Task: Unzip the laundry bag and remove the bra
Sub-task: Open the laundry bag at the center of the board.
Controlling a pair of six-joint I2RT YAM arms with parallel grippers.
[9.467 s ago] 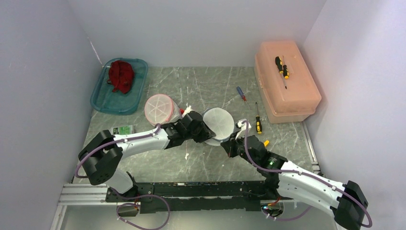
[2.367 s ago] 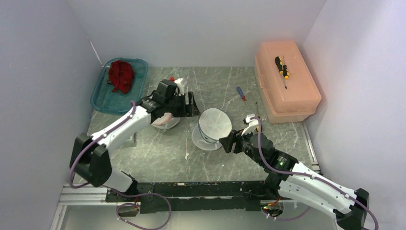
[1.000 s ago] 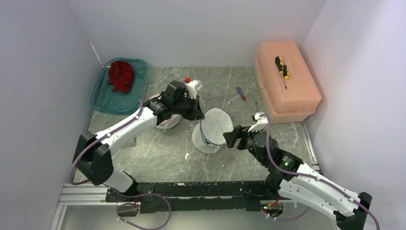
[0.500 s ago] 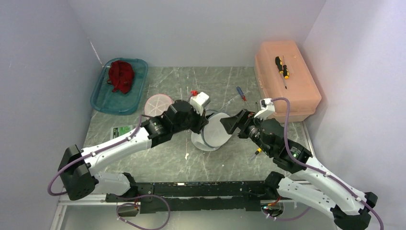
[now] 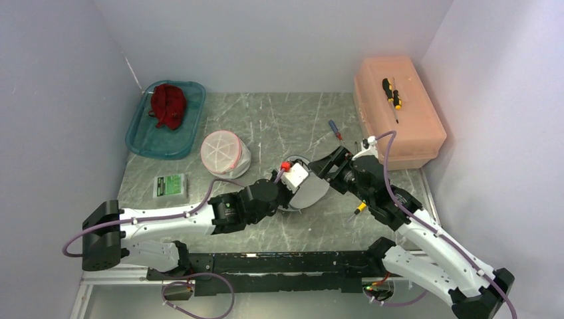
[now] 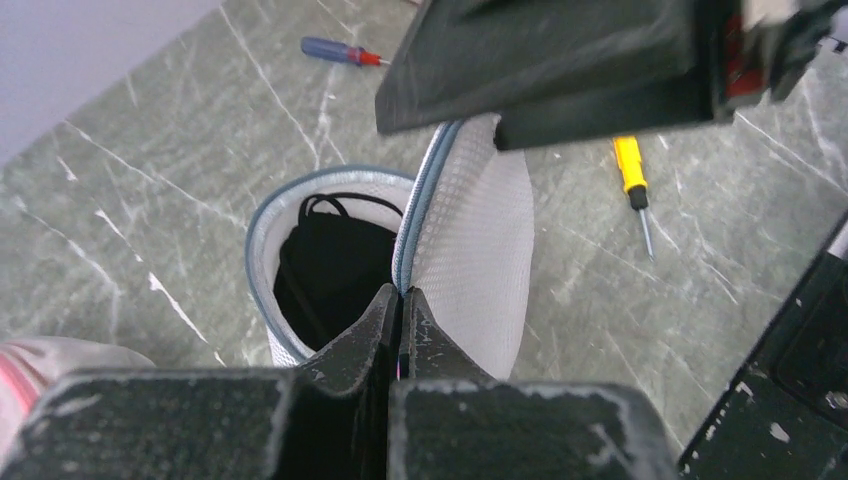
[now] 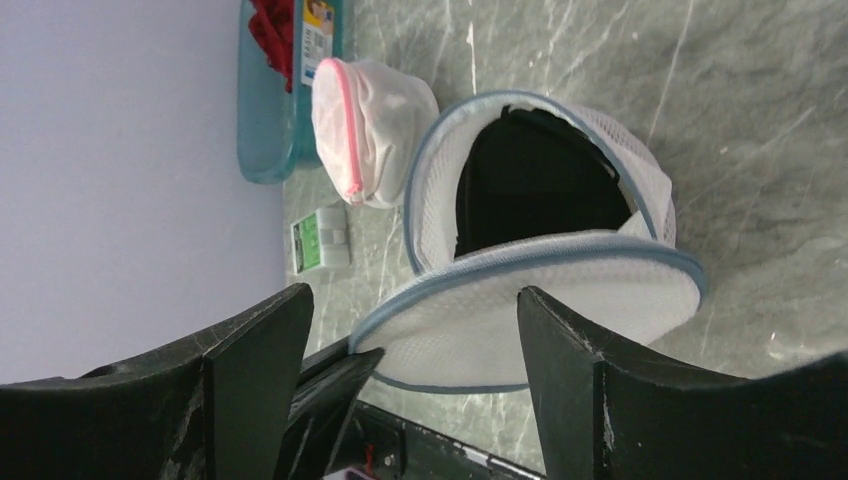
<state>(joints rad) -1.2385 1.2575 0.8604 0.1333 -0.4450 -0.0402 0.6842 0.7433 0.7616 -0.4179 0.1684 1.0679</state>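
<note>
The left arm (image 5: pixel 193 216) no longer hovers at the pink-rimmed bag (image 5: pixel 223 151); it now reaches in high from the near side, jaws pinched on the edge of the laundry bag (image 6: pixel 330 178) lid (image 6: pixel 470 250). That lid now stands open, baring the black bra (image 6: pixel 335 270). The right arm (image 5: pixel 392 206) now sits raised at the lid, jaws spread.

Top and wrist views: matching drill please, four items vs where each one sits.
Items
1. crumpled red garment
2. black bra
3. blue-handled screwdriver
4. small green packet

Places
A. on the grey marble table, just on the near side of the teal plastic tray
B. on the table beside the peach plastic box
C. inside the unzipped white mesh laundry bag with blue-grey trim
D. in the teal plastic tray

Pairs: 1-D, 2-C, 3-B, 4-A
</note>
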